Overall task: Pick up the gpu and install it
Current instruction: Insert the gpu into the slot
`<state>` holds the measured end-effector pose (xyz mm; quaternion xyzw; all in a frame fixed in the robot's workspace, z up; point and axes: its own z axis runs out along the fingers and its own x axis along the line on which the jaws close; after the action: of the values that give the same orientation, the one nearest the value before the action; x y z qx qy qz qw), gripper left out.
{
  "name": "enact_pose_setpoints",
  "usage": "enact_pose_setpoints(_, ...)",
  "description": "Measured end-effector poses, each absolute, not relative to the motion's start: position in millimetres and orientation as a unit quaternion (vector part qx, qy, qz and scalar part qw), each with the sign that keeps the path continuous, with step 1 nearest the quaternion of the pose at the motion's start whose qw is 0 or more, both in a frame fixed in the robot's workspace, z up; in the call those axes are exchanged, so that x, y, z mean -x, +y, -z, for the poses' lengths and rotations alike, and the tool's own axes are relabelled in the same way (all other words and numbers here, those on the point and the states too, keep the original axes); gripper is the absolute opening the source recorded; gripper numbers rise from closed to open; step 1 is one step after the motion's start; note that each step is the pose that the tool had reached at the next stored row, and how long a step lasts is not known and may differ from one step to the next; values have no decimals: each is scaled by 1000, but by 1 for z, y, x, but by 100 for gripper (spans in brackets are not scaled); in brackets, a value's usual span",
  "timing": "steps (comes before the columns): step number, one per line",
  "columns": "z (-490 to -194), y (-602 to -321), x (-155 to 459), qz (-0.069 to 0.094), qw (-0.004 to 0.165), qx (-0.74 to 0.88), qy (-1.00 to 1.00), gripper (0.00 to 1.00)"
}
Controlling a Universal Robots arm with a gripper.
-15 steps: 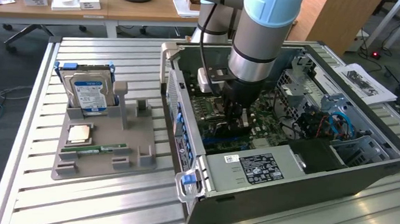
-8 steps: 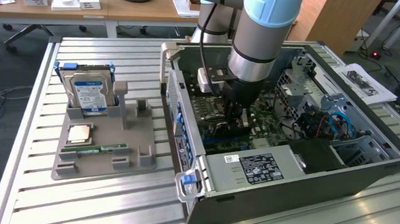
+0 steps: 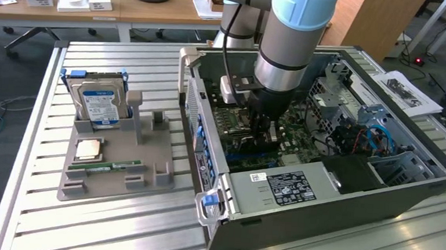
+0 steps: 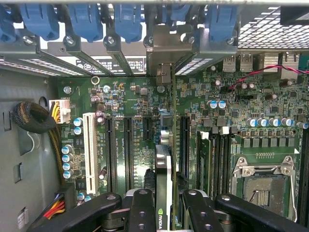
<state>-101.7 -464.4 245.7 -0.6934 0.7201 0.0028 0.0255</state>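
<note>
Exterior view: the gripper [image 3: 263, 134] reaches down inside the computer case [image 3: 374, 186], just above the motherboard [image 3: 243, 123]. Wrist view: its fingers [image 4: 141, 210] clasp the graphics card [image 4: 163, 186] edge-on, standing over the motherboard's slots.

Even, bright indoor light; soft glare on the slatted table [image 3: 108, 222]; the case [image 3: 405, 188] interior darker and shadowed.

A silver slatted table [image 3: 85, 221] holds an open computer case [image 3: 335, 196] and a gray holder tray [image 3: 119, 171] side by side.
</note>
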Motion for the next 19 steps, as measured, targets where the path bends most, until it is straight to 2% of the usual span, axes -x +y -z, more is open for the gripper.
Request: enact_pose_setpoints(19,-245,-464,102,-3,25,693,720,27)
